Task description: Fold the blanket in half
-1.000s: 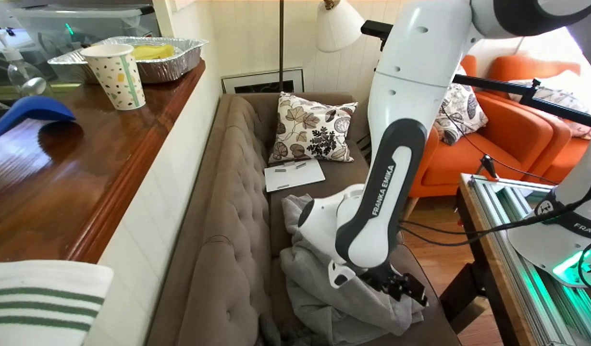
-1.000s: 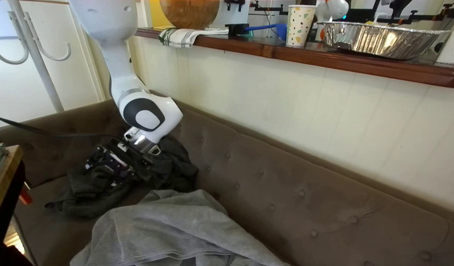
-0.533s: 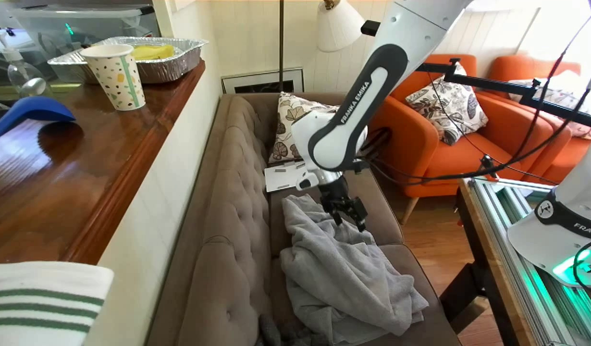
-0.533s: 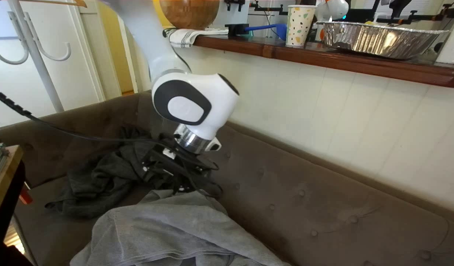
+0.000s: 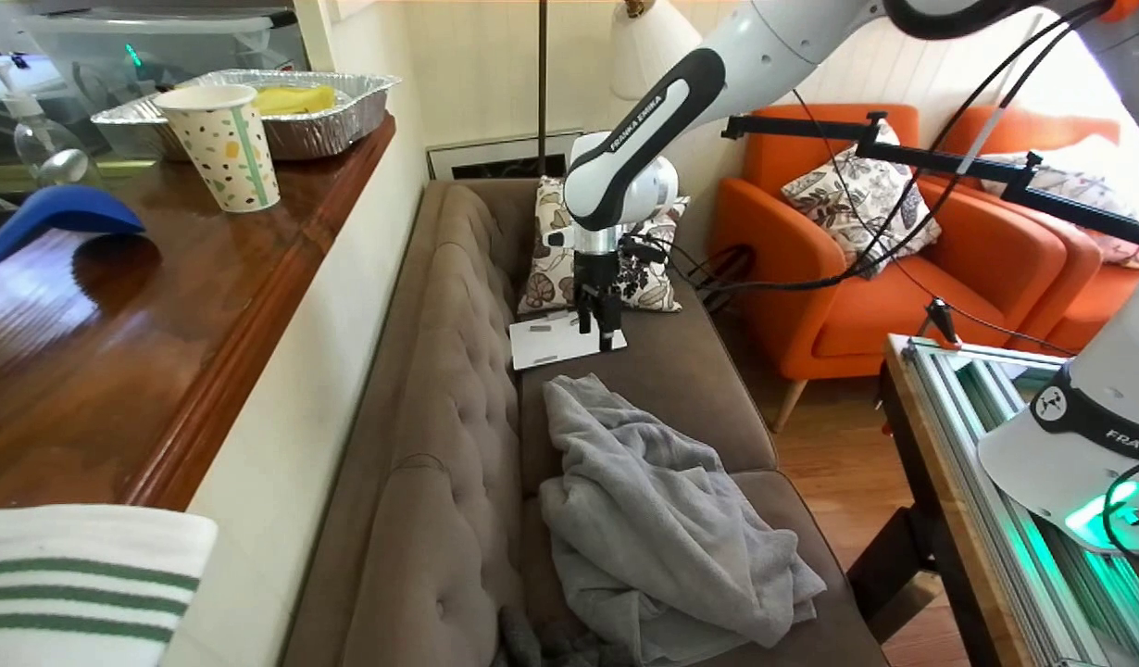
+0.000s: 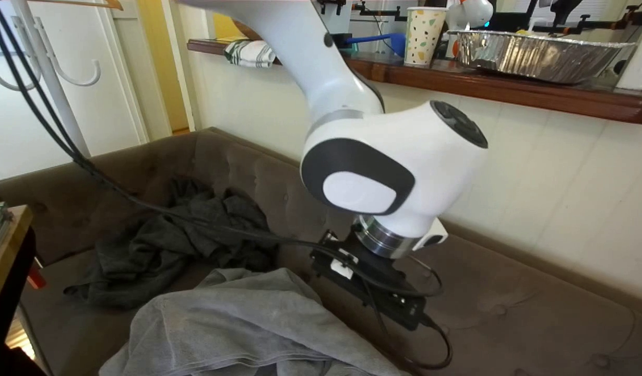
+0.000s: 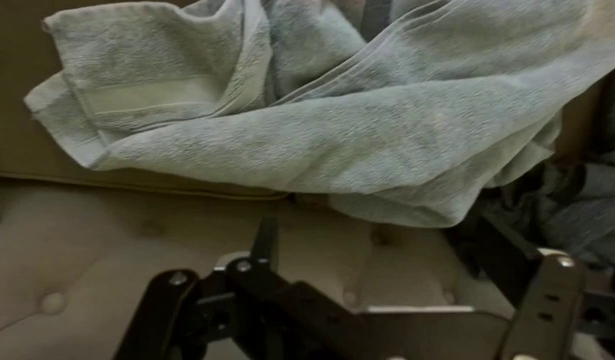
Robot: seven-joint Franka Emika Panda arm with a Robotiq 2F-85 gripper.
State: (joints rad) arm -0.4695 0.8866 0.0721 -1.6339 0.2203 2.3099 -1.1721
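Your end effector is spread wide, holding nothing. The blanket lies crumpled on the couch. It looks soft and floppy, so likely light; in the wrist view, its left corner seems a good place to pinch.

Floral pillow is leaning at one end of sofa, white board lying flat just in front; dark cloth slumping at other end; up on wooden counter, speckled cup is standing beside foil tray, striped cloth hanging over edge; orange armchair is holding patterned pillow
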